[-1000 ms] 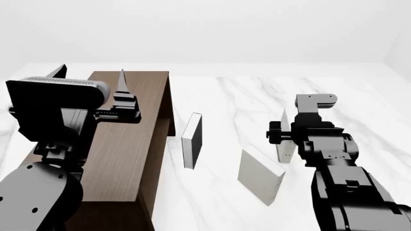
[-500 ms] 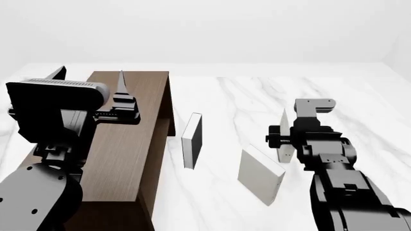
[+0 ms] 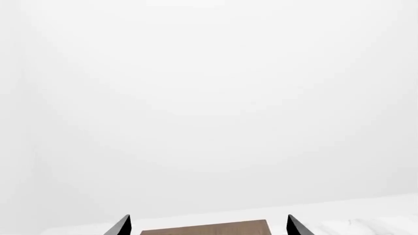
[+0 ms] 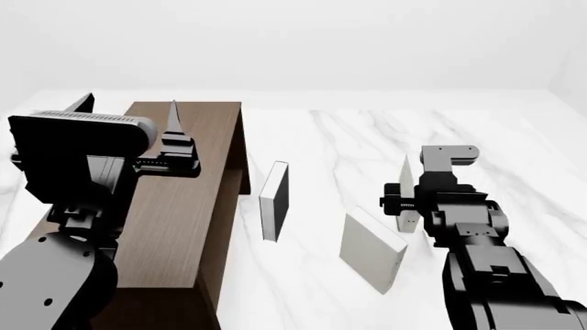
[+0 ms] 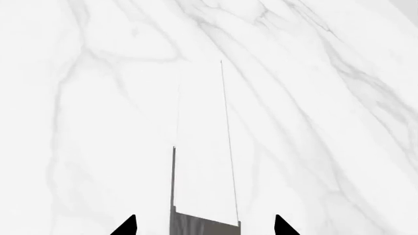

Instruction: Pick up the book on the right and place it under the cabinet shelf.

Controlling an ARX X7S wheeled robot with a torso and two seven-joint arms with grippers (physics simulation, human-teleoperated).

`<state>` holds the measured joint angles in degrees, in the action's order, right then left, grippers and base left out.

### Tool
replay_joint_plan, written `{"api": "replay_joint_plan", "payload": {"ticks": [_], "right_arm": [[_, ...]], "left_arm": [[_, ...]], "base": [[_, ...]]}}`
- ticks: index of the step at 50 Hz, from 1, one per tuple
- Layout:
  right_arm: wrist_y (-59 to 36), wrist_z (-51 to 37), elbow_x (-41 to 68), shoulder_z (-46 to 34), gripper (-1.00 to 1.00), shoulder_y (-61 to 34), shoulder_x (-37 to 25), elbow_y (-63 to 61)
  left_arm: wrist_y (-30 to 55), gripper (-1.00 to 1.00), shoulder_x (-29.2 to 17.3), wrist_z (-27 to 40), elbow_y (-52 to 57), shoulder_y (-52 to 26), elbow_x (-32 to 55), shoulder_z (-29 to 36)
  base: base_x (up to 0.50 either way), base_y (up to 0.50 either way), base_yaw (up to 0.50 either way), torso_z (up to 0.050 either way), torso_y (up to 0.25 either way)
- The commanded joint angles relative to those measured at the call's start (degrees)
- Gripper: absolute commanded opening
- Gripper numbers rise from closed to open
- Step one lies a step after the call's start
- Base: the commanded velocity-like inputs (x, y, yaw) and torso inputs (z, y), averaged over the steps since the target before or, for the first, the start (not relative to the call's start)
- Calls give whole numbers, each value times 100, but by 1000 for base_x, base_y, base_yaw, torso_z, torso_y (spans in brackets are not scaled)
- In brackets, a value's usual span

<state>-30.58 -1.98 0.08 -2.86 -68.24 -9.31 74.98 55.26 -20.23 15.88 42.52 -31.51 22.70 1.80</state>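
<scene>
Bright even simulator light, sharp renders, faint soft shadows, no glare, blur, or distortion

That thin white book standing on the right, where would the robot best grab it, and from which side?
Probably by its top edge, from above. The book stands upright on its edge on the marble table, so its two broad covers face sideways and its thin edge faces up. The right gripper already hangs over it with a fingertip on each side, well placed to close across the thickness.
</scene>
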Motion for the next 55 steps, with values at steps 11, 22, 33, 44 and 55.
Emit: {"api": "replay_joint_plan", "payload": {"ticks": [11,22,33,44,55], "right_arm": [[-5,-43,0,32,100,92,7,0],[17,-36,-6,29,-100,83,12,0],[104,-60,-6,7,-100,83,3,0],[171,-60,-5,9,-100,62,-11,0],[637,-261,-131,-258,-100,-108,-48,0]], "left_arm": [[-38,100,-28,41,-16,31,28,14],[-103,100,-48,49,-46,63,33,8],[-139,100,-59,64,-52,90,50,7],[-176,100,-67,84,-63,119,60,16],[-193,100,-74,92,-13,157,116,-25]], "base": [[0,0,0,0,0],[0,0,0,0,0],[0,0,0,0,1],[0,0,0,0,0],[0,0,0,0,0]]}}
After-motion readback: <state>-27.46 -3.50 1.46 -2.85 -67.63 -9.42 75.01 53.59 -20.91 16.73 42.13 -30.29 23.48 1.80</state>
